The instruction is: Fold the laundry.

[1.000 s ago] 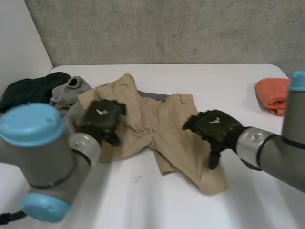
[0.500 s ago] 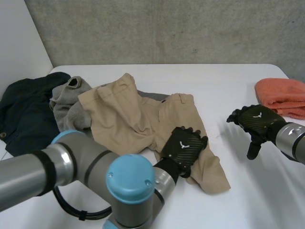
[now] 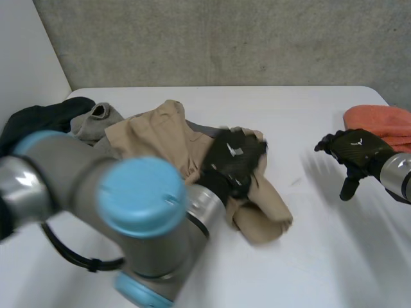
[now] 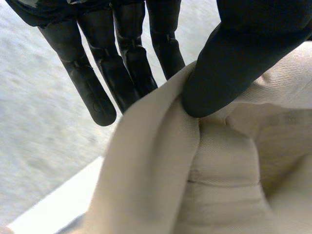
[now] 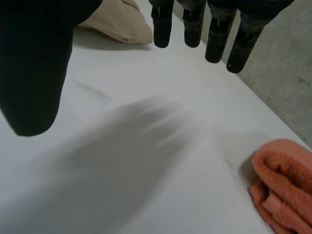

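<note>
Currently, at the far side of the left arm, a dark garment (image 3: 38, 119) and a grey garment (image 3: 96, 122) lie bunched on the tabletop (image 3: 289, 269), well apart from both robot hands. The tan trousers (image 3: 157, 131) come next, just beside the grey garment. The waistband end lies away from the left robot hand (image 3: 234, 157), and one leg is gathered up at that hand. The left robot hand is clamped on this leg: in the left wrist view the thumb (image 4: 243, 48) presses a fold of tan cloth against the straight fingers (image 4: 97, 83) behind it. The long axis of the trousers appears to run from the grasp point back toward the grey garment. The fold would therefore probably carry the leg along that axis, over the body of the garment. The left robot hand is the nearer one. The right robot hand (image 3: 353, 151) hovers well apart from the trousers, its fingers (image 5: 214, 29) straight and set apart from the thumb, holding nothing, with bare tabletop under its palm. The leg end lies beyond its fingertips. An orange towel (image 3: 379, 125) lies near the right robot hand on its outer side, untouched.
</note>
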You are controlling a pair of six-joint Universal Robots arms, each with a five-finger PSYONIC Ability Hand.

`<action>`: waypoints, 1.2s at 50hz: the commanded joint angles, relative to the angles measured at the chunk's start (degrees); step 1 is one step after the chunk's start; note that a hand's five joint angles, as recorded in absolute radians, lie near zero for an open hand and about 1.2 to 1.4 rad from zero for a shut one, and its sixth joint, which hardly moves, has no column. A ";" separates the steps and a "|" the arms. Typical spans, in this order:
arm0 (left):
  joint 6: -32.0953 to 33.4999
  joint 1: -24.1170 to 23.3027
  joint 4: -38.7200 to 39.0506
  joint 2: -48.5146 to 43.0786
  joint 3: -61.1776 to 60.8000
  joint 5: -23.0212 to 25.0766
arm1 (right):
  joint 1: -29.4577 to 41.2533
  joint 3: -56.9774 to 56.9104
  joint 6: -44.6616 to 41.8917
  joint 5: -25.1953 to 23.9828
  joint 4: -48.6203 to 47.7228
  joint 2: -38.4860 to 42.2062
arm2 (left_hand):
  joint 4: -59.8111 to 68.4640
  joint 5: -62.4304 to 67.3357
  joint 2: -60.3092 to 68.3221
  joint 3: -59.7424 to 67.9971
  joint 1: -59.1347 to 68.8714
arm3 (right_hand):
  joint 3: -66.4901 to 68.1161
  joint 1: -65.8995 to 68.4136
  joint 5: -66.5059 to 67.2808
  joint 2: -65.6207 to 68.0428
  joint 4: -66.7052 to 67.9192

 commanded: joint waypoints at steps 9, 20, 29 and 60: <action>-0.20 6.47 -4.18 19.70 -9.57 0.10 | 11.13 -11.43 15.60 -5.01 -6.46 12.35 | 12.00 13.80 11.63 12.18 14.73 | -2.34 -1.43 -3.89 -2.88 -3.54; -0.38 6.91 -4.44 23.66 -11.68 0.01 | 20.45 -21.19 21.85 1.84 -16.48 22.89 | 12.00 13.80 11.63 12.18 14.73 | -2.34 -1.43 -3.89 -2.88 -3.54; -0.55 9.01 -4.44 25.68 -11.77 0.01 | 23.00 -26.47 22.29 3.34 -16.30 26.95 | 12.00 13.80 11.63 12.18 14.73 | 67.66 68.57 66.11 67.12 66.46; -2.22 20.09 -3.30 11.10 -12.65 8.63 | 15.44 -12.23 -4.08 3.94 20.88 -11.92 | 12.00 13.80 11.63 12.18 14.73 | 67.66 68.57 66.11 67.12 66.46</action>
